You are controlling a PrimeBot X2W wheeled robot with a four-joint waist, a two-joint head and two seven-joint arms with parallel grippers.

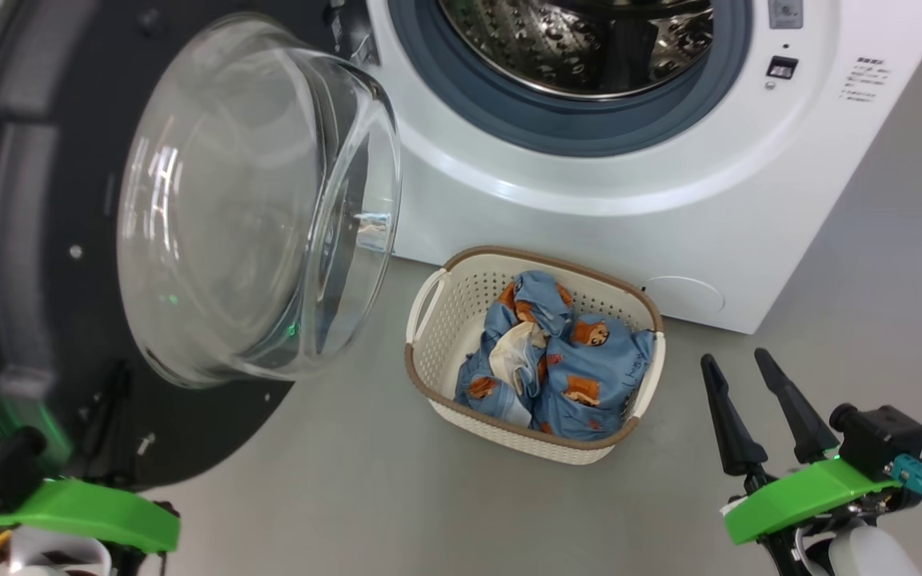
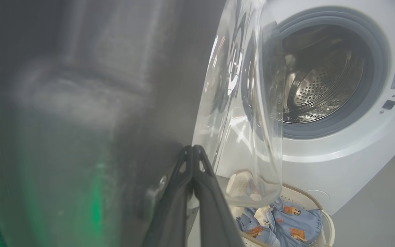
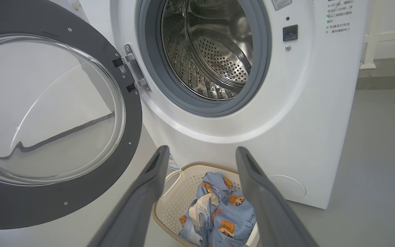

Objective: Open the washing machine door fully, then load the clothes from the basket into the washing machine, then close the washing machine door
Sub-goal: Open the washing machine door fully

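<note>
At the lower left of the head view, the left gripper (image 2: 193, 148) had its fingers in front of the lower part of the washing machine door (image 1: 29, 240). In the left wrist view its two dark fingers were pressed together at the tips and held nothing. The tips lay close against the door's dark inner face, just beside the edge of the glass bowl window (image 1: 253, 208); whether they touched it could not be told.

The door took up the left part of the head view. It stood wide open, with its bowl bulging toward the centre of the frame. A steel hinge (image 3: 132, 72) joined it to the washing machine (image 1: 589, 216), whose white front ran across the upper middle and upper right. The grey rubber ring (image 1: 557, 120) and perforated drum (image 1: 581, 40) were exposed at the top.

Below the opening, in the lower centre, the basket (image 1: 445, 336) stood on the grey floor (image 1: 349, 480) just in front of the machine. The clothes (image 1: 565, 360), blue with orange-brown bears and a cream piece, lay heaped inside it.

At the lower right, the right gripper (image 1: 733, 358) had its fingers spread wide and empty, pointing up the frame. It was near the basket's right end but apart from it.
</note>
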